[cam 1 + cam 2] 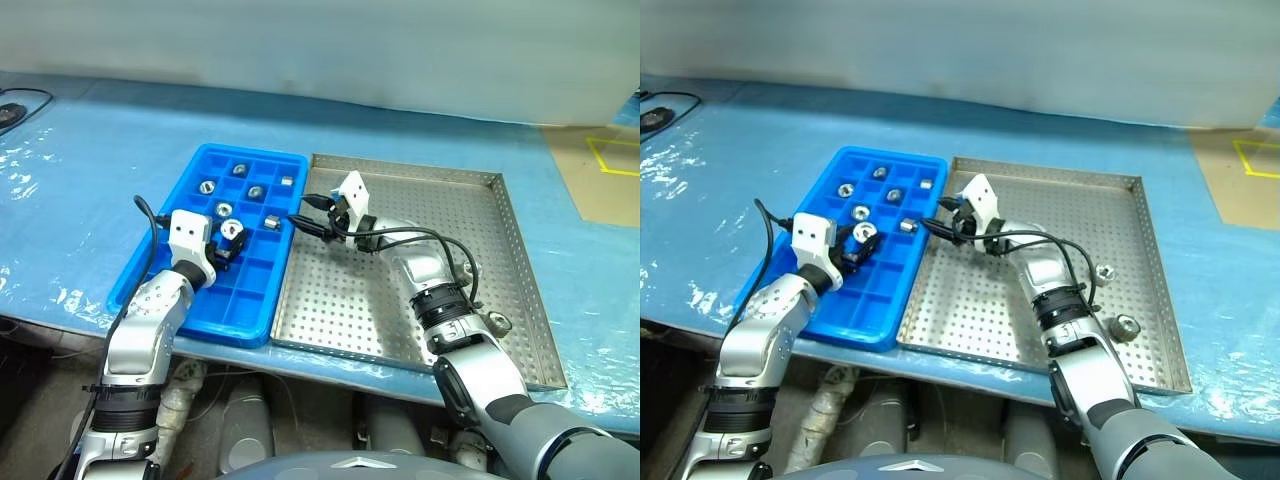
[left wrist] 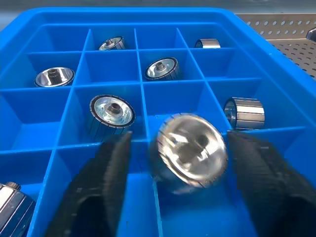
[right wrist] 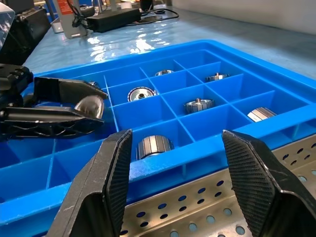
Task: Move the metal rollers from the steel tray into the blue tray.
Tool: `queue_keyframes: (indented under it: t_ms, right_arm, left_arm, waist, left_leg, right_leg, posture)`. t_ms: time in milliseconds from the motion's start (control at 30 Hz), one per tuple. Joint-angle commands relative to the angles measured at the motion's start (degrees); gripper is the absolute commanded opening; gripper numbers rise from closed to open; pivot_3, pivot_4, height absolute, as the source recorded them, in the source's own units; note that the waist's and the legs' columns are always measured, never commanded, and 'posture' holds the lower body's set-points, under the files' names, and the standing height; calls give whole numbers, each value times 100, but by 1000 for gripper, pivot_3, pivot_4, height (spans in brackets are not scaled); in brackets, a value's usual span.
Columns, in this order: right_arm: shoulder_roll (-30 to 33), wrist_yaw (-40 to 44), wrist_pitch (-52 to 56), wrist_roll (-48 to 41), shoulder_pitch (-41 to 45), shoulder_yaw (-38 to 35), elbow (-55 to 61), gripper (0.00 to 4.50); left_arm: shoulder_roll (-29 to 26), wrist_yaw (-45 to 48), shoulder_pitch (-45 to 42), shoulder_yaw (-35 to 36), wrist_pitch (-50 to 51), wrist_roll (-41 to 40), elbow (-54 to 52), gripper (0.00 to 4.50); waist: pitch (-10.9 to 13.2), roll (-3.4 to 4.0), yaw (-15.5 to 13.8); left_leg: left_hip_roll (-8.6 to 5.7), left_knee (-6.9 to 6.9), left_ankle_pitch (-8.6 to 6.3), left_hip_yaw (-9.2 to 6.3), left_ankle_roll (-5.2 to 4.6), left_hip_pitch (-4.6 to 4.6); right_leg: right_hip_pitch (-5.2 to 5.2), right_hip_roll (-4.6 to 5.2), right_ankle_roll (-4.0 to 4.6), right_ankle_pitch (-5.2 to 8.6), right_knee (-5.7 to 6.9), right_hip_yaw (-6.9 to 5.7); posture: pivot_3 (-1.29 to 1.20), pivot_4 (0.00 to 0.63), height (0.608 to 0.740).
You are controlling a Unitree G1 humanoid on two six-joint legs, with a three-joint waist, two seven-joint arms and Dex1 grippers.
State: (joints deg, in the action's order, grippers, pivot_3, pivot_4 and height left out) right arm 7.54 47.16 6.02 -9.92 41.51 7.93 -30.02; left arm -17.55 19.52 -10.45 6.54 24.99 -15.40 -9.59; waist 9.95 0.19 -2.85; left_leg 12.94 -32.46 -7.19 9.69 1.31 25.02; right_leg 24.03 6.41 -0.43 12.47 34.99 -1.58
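Left wrist view: the left gripper (image 2: 175,163) is spread, a roller (image 2: 190,150) between its fingers over the blue tray (image 2: 256,44). The right gripper (image 3: 175,163) gapes empty at the tray's right rim.

Both arms are silver-grey metal with black joint bands. Each wrist carries a white boxy housing (image 1: 186,232) with small dark dots, perhaps screws. Black cables (image 1: 405,234) loop along them; the fingers (image 3: 111,173) are ribbed black.

Blue plastic sheeting (image 1: 80,180) over the table — black cable (image 1: 25,98) at its far-left corner — yellow-taped board (image 1: 612,160) far right
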Motion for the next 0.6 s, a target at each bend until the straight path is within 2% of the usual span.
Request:
queue_keyframes:
  t_ms: [33, 333, 600]
  right_arm:
    - [121, -145, 2, -4, -109, -124, 464, 3050]
    - [831, -784, 408, -32, -1001, -554, 1685, 3050]
    - [1403, -1401, 969, -222, -1925, -1271, 3048, 3050]
  left_arm:
    - [64, 146, -322, -34, -137, -114, 111, 4479]
    - [427, 1033, -1676, -486, -805, -126, 1601, 4479]
    - [983, 1726, -2837, -902, -1703, 121, 3541, 4479]
  waist:
    - [0, 0, -5]
    - [-1, -3, 120]
    - [-2, -4, 515]
  left_leg:
    - [0, 0, 2, 0, 1, -1]
    - [0, -2, 6, 33, -2, -22]
    - [-2, -4, -2, 54, -19, -33]
  right_leg:
    - [0, 0, 3, -2, 1, 1]
    - [2, -4, 2, -12, 4, 36]
    - [3, -9, -1, -14, -4, 67]
  posture:
    - [-140, 150, 740]
    - [-379, 150, 740]
    - [-607, 150, 740]
